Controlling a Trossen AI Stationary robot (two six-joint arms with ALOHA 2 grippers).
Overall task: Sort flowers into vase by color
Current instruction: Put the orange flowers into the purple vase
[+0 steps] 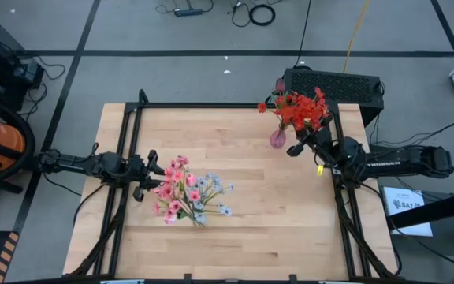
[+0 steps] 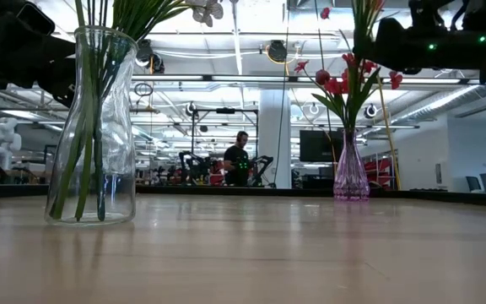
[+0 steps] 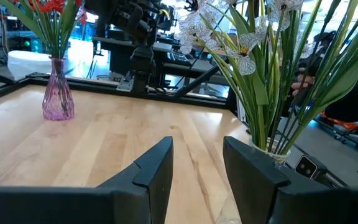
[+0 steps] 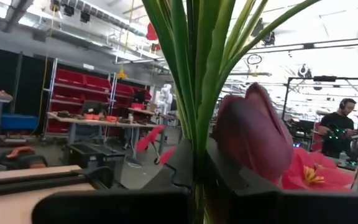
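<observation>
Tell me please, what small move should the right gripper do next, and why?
Probably open. The right gripper is shut on green stems above the pink vase, where the red flowers already stand. Opening would leave the stems there. The left gripper waits open beside the clear vase.

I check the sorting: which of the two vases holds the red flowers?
The small pink glass vase near the right claw; the clear vase holds pink and pale blue ones.
</observation>
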